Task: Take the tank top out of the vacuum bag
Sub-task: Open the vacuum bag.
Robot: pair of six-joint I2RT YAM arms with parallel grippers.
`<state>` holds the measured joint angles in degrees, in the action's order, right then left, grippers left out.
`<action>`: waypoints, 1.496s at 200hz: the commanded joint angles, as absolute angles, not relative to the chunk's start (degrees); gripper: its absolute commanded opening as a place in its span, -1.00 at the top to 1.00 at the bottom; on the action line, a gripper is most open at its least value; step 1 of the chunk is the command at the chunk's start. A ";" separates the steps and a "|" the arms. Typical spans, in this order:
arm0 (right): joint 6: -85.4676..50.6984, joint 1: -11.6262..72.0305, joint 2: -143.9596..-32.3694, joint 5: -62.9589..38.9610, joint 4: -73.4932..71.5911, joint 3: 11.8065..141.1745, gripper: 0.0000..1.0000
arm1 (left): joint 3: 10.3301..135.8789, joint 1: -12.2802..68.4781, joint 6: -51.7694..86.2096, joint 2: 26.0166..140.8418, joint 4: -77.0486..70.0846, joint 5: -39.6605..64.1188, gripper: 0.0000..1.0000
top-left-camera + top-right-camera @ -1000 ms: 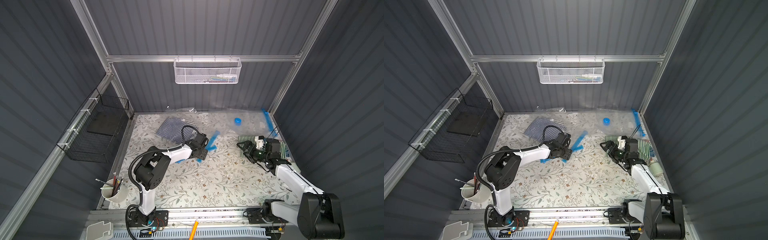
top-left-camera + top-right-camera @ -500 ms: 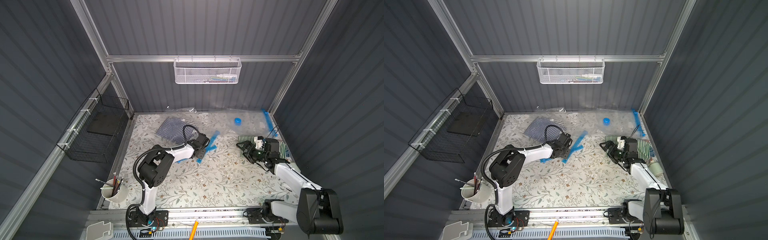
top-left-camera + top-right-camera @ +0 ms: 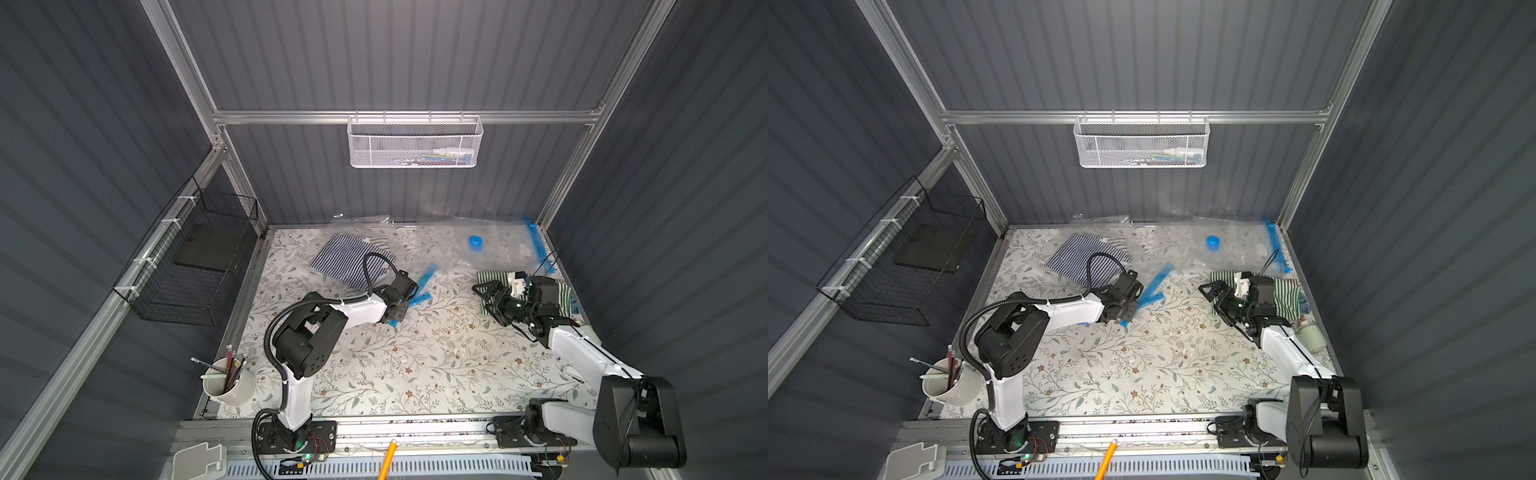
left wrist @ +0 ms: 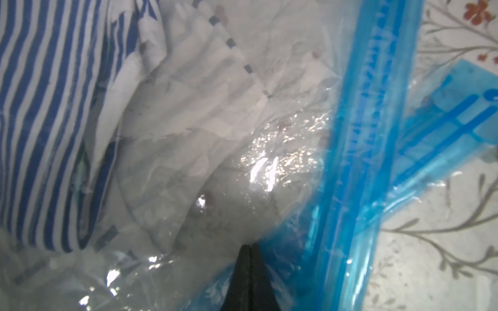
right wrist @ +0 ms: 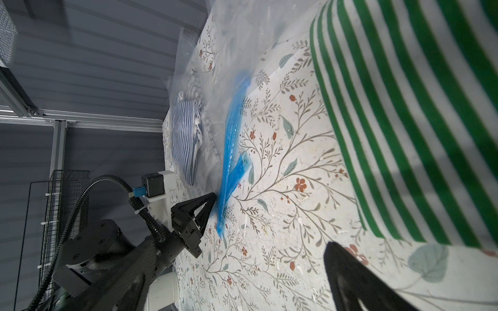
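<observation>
A blue-and-white striped tank top (image 3: pixel 345 259) (image 3: pixel 1077 257) lies at the back left inside a clear vacuum bag whose blue zip strip (image 3: pixel 424 275) (image 4: pixel 361 134) runs along its near side. In the left wrist view the tank top (image 4: pixel 40 107) shows through the plastic. My left gripper (image 3: pixel 409 300) (image 3: pixel 1136 304) (image 4: pixel 250 246) is shut on the bag's blue edge, as the right wrist view confirms for the left gripper (image 5: pixel 214 196). My right gripper (image 3: pixel 488 297) (image 3: pixel 1214 297) stands open at the right, holding nothing.
A green-striped garment (image 3: pixel 565 293) (image 5: pixel 404 107) lies loose under the right arm. A second clear bag with a blue cap (image 3: pixel 475 242) sits at the back right. A pen cup (image 3: pixel 228 384) stands front left, a black wire basket (image 3: pixel 199 257) hangs on the left wall.
My left gripper has closed onto the bag's blue edge after shifting slightly along it. The right arm has stayed where it was, open.
</observation>
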<state>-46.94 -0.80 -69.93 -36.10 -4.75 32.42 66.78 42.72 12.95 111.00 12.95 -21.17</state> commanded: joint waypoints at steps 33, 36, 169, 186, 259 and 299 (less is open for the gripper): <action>-47.72 0.17 -70.67 -36.93 -6.25 32.57 -0.98 | 58.06 42.51 20.17 108.29 24.08 -23.29 1.00; -47.72 0.30 -70.67 -36.97 -6.24 32.68 -0.98 | 57.82 42.49 20.56 107.96 24.33 -23.37 1.00; -49.68 9.66 -74.00 -32.91 -9.64 34.84 -0.98 | 61.69 42.80 18.50 92.47 26.94 -19.62 -0.56; -50.20 9.76 -74.35 -32.65 -10.08 34.70 -0.98 | 60.56 42.91 15.25 91.89 22.67 -15.29 -0.65; -51.29 9.82 -74.23 -32.10 -10.37 34.62 -0.98 | 61.24 43.20 9.90 98.30 17.55 -9.09 -0.62; -51.21 9.76 -75.82 -32.85 -9.79 35.18 -0.98 | 62.32 43.66 8.06 101.87 17.74 -8.58 -0.28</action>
